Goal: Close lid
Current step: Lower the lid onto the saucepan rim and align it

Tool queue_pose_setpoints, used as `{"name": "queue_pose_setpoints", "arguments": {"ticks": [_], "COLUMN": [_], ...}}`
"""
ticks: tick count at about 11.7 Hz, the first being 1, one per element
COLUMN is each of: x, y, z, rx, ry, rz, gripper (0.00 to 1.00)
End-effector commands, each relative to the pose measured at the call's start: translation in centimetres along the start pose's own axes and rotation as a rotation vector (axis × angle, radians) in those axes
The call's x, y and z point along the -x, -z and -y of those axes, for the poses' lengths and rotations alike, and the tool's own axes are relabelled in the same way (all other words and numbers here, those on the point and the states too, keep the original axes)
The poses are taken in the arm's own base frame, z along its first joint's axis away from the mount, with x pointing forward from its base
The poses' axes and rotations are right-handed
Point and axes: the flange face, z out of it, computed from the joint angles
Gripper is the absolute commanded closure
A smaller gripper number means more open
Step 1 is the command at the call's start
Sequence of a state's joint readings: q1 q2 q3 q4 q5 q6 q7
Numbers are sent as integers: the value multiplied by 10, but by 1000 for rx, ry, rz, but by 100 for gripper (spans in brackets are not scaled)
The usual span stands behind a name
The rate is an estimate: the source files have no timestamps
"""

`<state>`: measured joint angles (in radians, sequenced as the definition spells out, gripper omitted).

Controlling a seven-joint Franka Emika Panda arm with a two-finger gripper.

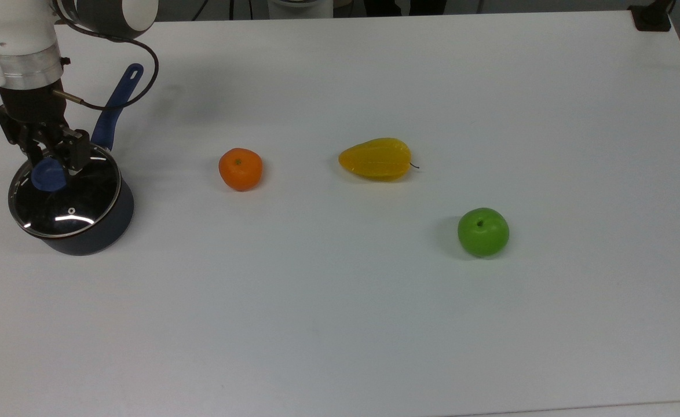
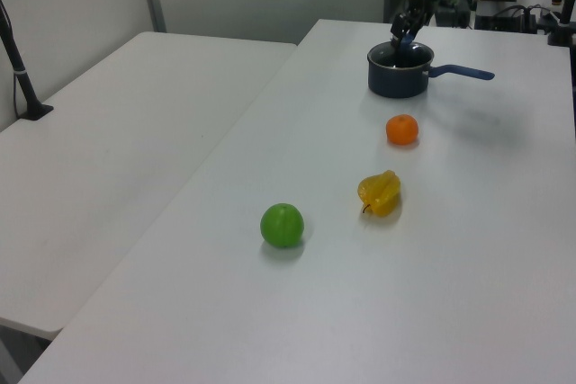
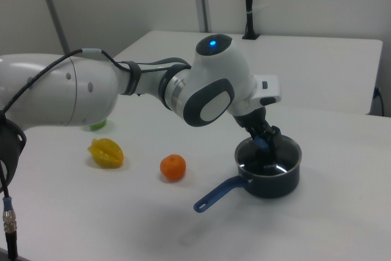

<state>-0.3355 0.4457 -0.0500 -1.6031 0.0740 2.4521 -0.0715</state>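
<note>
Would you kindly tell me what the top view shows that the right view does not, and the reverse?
Top view's own: the vent hole in the lid, the whole green apple, and a black mount at the table's corner. Right view's own: the blue light on the arm, and a black post on a second table behind. Shared: the saucepan with the lid on it, the gripper at the blue knob, the orange and the yellow fruit.
</note>
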Motion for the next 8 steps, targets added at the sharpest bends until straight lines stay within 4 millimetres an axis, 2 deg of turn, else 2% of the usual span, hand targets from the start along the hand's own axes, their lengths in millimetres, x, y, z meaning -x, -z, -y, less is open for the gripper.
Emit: {"name": "queue_pose_setpoints", "arguments": {"ticks": [1, 4, 5, 7, 8], "x": [6, 1, -1, -5, -4], "y": [10, 19, 25, 55, 76], "z": [1, 6, 17, 67, 94], "rx": [-19, -20, -19, -28, -26], "ry": [1, 3, 4, 25, 33], "rz": [17, -3, -12, -42, -50], "gripper": [0, 0, 0, 0, 0]}}
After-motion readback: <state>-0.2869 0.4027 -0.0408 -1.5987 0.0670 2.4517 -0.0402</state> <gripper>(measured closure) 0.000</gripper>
